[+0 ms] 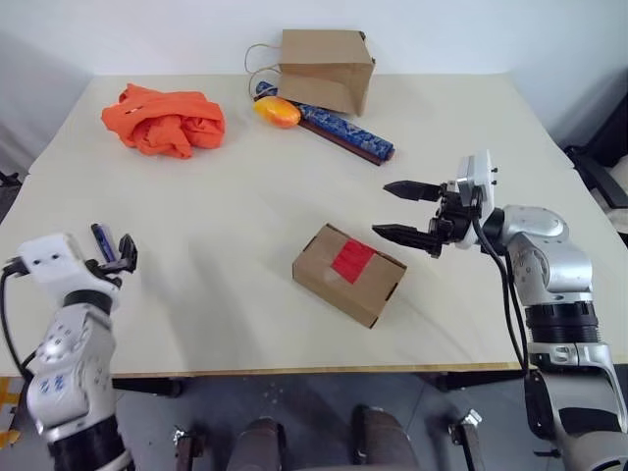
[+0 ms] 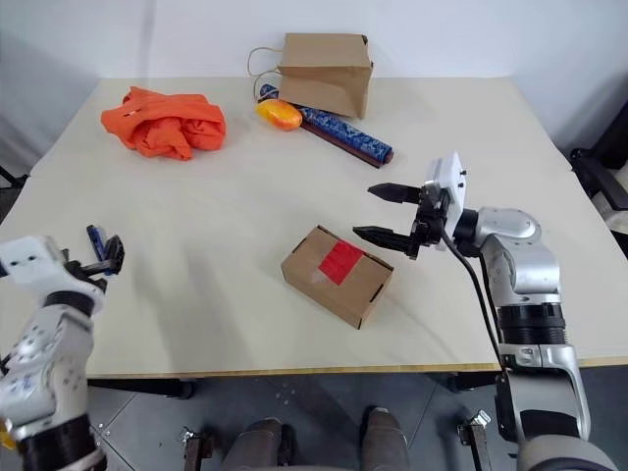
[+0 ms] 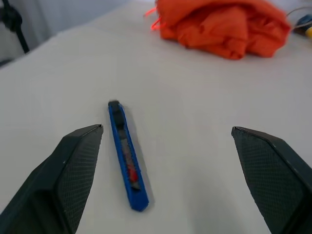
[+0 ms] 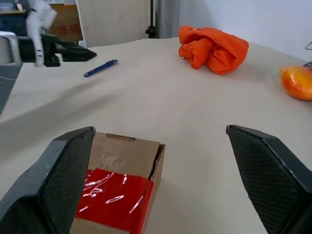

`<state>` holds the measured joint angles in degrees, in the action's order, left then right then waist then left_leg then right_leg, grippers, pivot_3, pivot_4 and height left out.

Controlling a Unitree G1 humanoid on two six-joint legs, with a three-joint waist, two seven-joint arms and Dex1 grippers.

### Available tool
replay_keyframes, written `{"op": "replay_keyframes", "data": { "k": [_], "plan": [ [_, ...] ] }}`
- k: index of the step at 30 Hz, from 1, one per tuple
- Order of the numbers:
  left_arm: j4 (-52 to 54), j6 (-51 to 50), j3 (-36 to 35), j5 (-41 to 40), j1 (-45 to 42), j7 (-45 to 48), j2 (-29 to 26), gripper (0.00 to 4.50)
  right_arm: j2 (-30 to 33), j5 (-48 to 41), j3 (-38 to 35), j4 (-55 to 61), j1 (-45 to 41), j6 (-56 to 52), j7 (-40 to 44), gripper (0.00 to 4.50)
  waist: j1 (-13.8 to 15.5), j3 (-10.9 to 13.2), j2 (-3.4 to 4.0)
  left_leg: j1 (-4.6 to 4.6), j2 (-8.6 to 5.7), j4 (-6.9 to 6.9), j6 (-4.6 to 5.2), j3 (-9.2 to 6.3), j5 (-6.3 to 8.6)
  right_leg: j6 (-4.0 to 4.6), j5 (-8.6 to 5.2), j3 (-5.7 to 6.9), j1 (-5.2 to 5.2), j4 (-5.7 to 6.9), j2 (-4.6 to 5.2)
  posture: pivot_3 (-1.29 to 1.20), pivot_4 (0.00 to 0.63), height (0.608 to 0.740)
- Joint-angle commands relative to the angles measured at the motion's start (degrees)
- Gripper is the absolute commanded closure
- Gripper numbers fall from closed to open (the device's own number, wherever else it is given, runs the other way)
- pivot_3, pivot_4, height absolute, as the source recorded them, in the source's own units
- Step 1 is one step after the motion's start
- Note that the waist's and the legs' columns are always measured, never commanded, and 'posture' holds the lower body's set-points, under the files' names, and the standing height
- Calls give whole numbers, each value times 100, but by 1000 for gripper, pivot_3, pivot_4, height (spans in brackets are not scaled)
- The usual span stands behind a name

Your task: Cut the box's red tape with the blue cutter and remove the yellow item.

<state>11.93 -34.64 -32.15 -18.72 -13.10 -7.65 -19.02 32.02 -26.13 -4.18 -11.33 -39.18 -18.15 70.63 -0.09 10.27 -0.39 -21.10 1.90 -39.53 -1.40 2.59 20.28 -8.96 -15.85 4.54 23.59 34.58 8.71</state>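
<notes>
The left gripper hangs at the near left of the table, jaws spread wide and empty; the blue cutter lies flat just ahead of it, closer to one finger than the other, its long axis running near to far and its dark tip toward the far side; it looks slim, stiff, light and smooth, so a pinch across the middle of its body seems safest. Far left sits an orange cloth. Centre, the box rests skewed, closed, the red tape across its top; light cardboard, likely to slide under the blade. Just right of it, the right gripper points left, jaws wide, holding nothing.
</notes>
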Motion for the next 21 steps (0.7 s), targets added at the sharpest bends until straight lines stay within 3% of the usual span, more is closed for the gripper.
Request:
{"op": "replay_keyframes", "data": {
  "k": [1, 10, 13, 21],
  "plan": [
    [-645, -274, -9, 262, -476, -415, -160, 18, 74, -176, -142, 353, 115, -92, -114, 0, -17, 0, 0, 0, 0, 0, 0, 2, 0, 0, 0, -1, 0, 1, 0, 0, 150, 740],
    [-1200, -946, -243, 241, -756, -761, -100, 18, 273, -240, -260, 732, 489, -254, -297, 0, -4, 0, -2, 1, 0, -2, -4, 3, 2, -3, 2, -1, 2, 1, 1, 0, 150, 740],
    [-1240, -1017, -352, 214, -755, -819, -70, 605, 302, -252, -268, 749, 505, -268, -347, 0, -19, 0, -1, 5, 0, -4, -4, 6, 2, -3, 1, -4, 2, 4, 1, 0, 150, 740],
    [-1318, -1145, -494, 158, -745, -791, -114, 2997, 349, -284, -252, 654, 415, -244, -286, 0, -3, -1, -1, 7, 0, -5, -5, 8, 2, -3, 2, -6, 2, 9, 2, 0, 150, 740]
  ]
}}
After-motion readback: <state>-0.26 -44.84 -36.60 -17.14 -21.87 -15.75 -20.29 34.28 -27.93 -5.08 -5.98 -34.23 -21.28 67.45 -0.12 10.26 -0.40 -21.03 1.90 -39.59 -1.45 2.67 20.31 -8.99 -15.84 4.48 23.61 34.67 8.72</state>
